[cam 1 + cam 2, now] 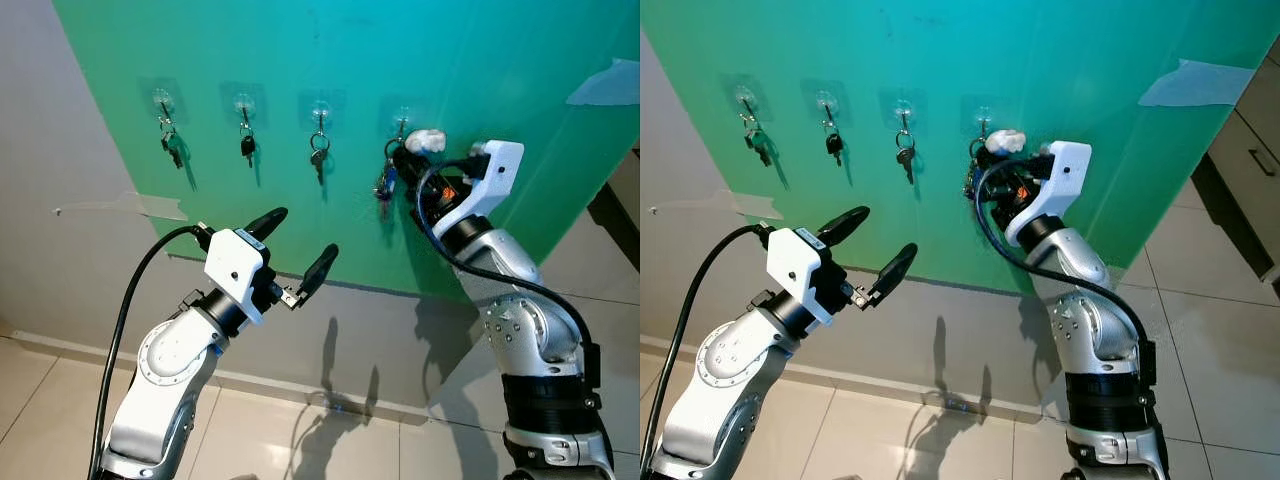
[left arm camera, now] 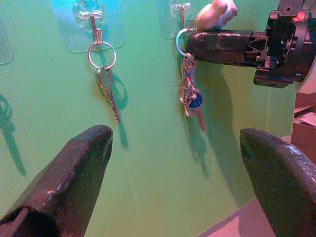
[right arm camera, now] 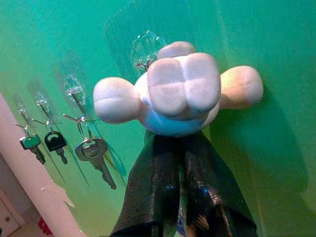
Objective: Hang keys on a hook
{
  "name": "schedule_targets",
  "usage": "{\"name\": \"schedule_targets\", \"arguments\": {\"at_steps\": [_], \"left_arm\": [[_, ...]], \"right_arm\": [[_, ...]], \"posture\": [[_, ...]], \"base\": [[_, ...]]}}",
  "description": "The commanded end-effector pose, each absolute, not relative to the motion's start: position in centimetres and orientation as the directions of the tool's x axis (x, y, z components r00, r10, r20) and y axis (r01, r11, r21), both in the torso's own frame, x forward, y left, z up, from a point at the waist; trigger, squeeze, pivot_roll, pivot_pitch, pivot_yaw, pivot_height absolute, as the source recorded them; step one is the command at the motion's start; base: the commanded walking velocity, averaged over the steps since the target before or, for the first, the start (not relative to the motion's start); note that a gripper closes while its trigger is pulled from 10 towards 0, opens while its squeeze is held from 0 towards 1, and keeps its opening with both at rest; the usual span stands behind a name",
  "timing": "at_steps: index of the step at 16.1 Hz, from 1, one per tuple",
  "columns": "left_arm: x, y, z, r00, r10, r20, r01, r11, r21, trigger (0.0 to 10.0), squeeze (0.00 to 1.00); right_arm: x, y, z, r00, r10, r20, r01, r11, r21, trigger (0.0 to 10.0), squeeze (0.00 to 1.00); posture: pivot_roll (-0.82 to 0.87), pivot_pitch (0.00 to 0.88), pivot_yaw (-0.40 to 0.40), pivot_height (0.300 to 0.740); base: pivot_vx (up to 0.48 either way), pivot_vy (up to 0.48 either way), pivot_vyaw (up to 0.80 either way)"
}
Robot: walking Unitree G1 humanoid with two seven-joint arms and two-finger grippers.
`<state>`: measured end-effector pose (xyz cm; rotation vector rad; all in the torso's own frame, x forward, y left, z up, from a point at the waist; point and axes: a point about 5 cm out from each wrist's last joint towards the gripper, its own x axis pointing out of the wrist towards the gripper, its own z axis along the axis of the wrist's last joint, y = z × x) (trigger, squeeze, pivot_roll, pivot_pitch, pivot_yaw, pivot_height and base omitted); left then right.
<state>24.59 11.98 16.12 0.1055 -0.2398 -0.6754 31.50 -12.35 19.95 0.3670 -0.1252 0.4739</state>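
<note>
Nearest me, my left claw hangs in the air in front of the wall, fingers spread wide and empty, pointing toward two o'clock. I judge it is kept back so as not to crowd the work.

Farther out, at about one o'clock, my right claw is pressed up to the green board, its two black fingers closed together on the key bunch. From my left wrist the bunch's ring sits right at the fourth hook, with the keys dangling below it and a white figure charm resting on top of my fingertips. I cannot tell whether the ring is fully over the hook; holding it this close looks meant to let it settle before I let go.

Beyond, toward eleven o'clock, three other hooks along the board each carry a key already: a silver key, a black-headed key and, farthest, a dark key.
</note>
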Motion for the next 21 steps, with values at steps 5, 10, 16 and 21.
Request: {"name": "schedule_targets", "arguments": {"at_steps": [5,10,16,21], "left_arm": [[24.4,11.7,16.3,0.74,-0.646,0.188,0.618,0.763,0.189,10.0,0.0],[24.5,11.9,16.4,0.744,-0.638,0.197,0.611,0.769,0.185,10.0,0.0],[24.7,14.0,14.5,0.875,-0.468,0.126,0.441,0.877,0.19,10.0,0.0],[22.8,17.7,8.7,0.974,-0.222,-0.047,0.227,0.961,0.16,10.0,0.0]], "right_arm": [[31.5,-12.7,18.5,0.906,0.398,0.144,-0.423,0.851,0.311,10.0,0.0],[31.4,-12.7,18.6,0.9,0.403,0.165,-0.435,0.836,0.335,10.0,1.0],[29.4,-13.6,14.4,0.924,0.382,0.005,-0.365,0.879,0.307,10.0,0.0],[25.5,-15.6,8.1,0.951,0.255,-0.176,-0.241,0.966,0.099,10.0,0.0]], "posture": [[-0.02,0.0,0.012,0.74],[-0.02,0.0,0.013,0.74],[-0.03,0.0,0.003,0.74],[-0.04,0.0,-0.016,0.74]], "base": [[0.0,0.0,0.0],[0.0,0.0,0.0],[0.0,0.0,0.0],[0.0,0.13,0.0]]}}
